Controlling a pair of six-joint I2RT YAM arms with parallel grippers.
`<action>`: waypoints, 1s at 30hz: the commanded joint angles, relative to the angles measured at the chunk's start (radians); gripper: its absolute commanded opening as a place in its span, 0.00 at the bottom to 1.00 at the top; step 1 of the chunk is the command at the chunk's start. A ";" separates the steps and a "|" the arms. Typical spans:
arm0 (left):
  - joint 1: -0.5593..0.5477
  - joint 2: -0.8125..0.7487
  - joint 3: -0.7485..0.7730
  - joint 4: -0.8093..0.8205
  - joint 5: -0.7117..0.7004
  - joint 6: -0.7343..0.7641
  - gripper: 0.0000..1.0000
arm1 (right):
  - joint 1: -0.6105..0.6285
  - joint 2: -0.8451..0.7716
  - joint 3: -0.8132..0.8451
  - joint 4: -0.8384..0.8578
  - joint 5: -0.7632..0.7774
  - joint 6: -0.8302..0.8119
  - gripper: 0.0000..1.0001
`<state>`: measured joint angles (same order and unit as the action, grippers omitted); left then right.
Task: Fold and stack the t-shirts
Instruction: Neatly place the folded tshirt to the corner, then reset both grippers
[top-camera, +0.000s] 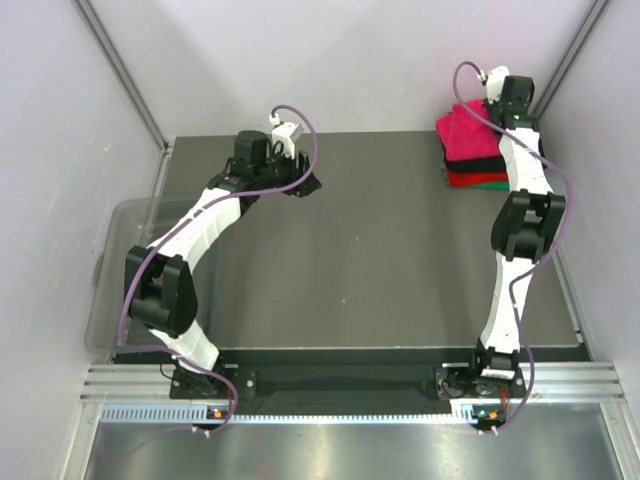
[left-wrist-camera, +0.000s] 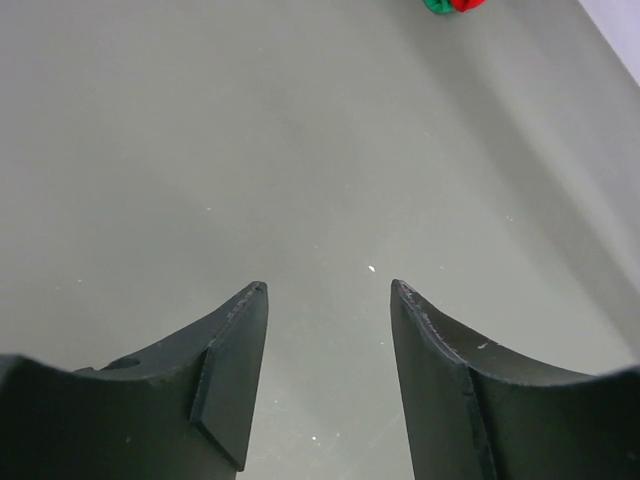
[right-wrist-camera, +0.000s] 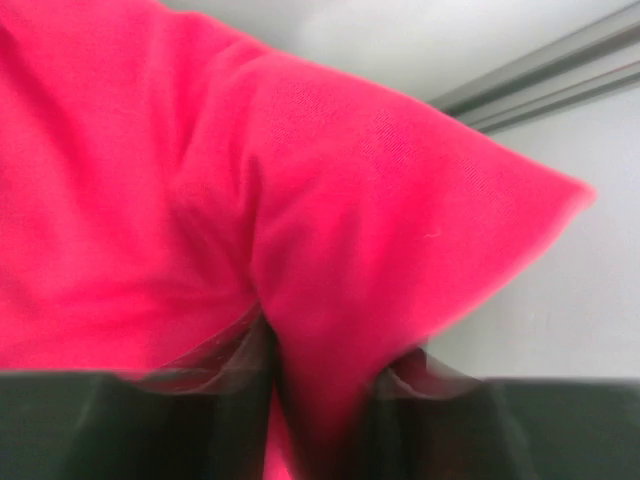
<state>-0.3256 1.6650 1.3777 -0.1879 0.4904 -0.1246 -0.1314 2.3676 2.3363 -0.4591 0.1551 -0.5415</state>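
Observation:
A stack of folded t-shirts stands at the table's far right corner: a magenta-pink t-shirt (top-camera: 463, 131) on top, then black (top-camera: 470, 165), red (top-camera: 474, 177) and green (top-camera: 484, 185) ones. My right gripper (top-camera: 493, 112) is at the stack's far right edge, opening around a fold of the pink t-shirt (right-wrist-camera: 330, 250), which fills the right wrist view. My left gripper (top-camera: 308, 186) is open and empty over the bare table near the middle of its far side; its fingers (left-wrist-camera: 235, 350) frame only the grey surface. The stack's edge shows in the left wrist view (left-wrist-camera: 452, 5).
A clear plastic bin (top-camera: 120, 260) sits off the table's left edge beside the left arm. White walls with grey metal rails (top-camera: 120, 75) close in the back and sides. The dark grey table (top-camera: 380, 250) spans the middle.

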 joint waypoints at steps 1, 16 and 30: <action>-0.001 -0.031 -0.006 0.024 -0.023 0.029 0.58 | 0.004 -0.066 -0.001 0.180 0.153 -0.023 0.38; 0.000 -0.252 -0.009 -0.060 -0.369 0.328 0.99 | 0.046 -0.737 -0.509 0.010 -0.196 0.242 1.00; 0.034 -0.587 -0.393 -0.001 -0.596 0.151 0.99 | 0.053 -1.351 -1.311 0.048 -0.330 0.502 1.00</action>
<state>-0.3107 1.1069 1.0130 -0.2401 -0.0666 0.0734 -0.0872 1.1805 1.0588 -0.4980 -0.1459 -0.0792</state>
